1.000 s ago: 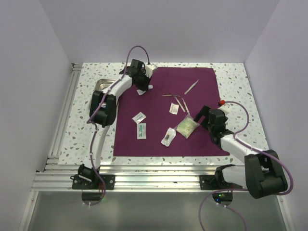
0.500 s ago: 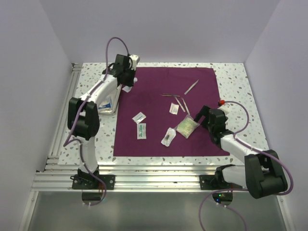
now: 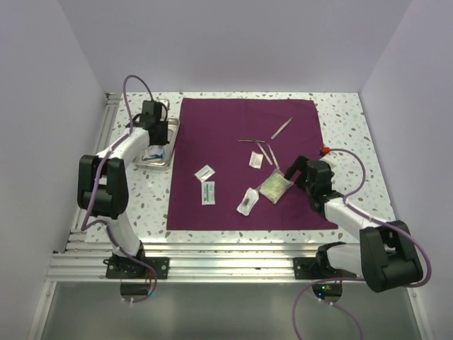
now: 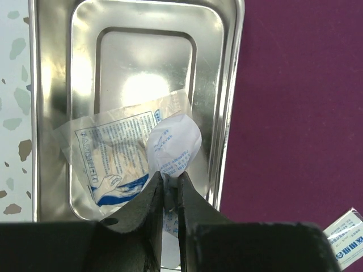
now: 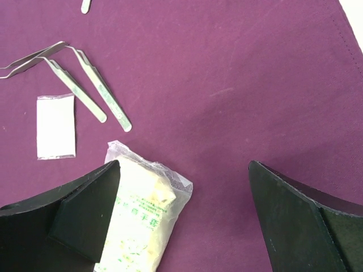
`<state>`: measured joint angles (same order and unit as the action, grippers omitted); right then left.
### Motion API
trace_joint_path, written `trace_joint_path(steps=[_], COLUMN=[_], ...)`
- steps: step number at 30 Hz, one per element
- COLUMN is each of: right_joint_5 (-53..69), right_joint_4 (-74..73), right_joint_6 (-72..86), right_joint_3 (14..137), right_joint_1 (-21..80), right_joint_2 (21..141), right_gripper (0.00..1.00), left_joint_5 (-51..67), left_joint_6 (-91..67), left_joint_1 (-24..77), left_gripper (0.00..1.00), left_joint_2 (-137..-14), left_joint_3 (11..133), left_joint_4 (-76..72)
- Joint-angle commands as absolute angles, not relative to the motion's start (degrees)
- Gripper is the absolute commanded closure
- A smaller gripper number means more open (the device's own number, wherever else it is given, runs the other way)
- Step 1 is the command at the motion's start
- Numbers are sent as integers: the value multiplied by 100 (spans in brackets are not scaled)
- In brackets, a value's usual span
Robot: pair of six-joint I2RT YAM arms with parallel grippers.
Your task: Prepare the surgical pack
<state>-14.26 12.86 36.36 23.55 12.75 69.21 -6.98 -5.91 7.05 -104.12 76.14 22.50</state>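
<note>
Surgical pack cloth [image 3: 226, 134] soft, limp (will bunch): you take it by corner. Left end effector [image 4: 168, 190] clamped on sachet [image 4: 174, 144] over tray [image 4: 227, 85]; right end effector [image 5: 184, 170] gaping, empty.

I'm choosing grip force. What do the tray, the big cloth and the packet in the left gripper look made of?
Tray: polished steel, probably; mirror glare.
Cloth: matte woven fabric, likely; stitched edge.
Packet: thin printed paper or film, crumpled in the left gripper.
</note>
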Motion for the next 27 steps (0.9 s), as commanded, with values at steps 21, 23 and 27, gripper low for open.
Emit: trace_joint_path(steps=[21, 23, 27], right_joint_5=[-1415, -1424, -1415], right_joint_4=[1362, 1371, 1371], right_joint_6=[3560, 3560, 3559], right_joint_3=[2531, 2531, 2531], right_joint_1=[1301, 1301, 1301], right_joint_2=[6812, 6812, 6847], right_gripper=[2, 2, 2], left_joint_5=[-755, -704, 469], left_joint_6=[-1378, -1476, -1459], left_joint_1=[686, 686, 729], left_gripper=[0, 0, 3], left_joint_2=[-8772, -8597, -8262], left_joint_3=[6347, 6197, 5705], left_joint_4=[721, 721, 397])
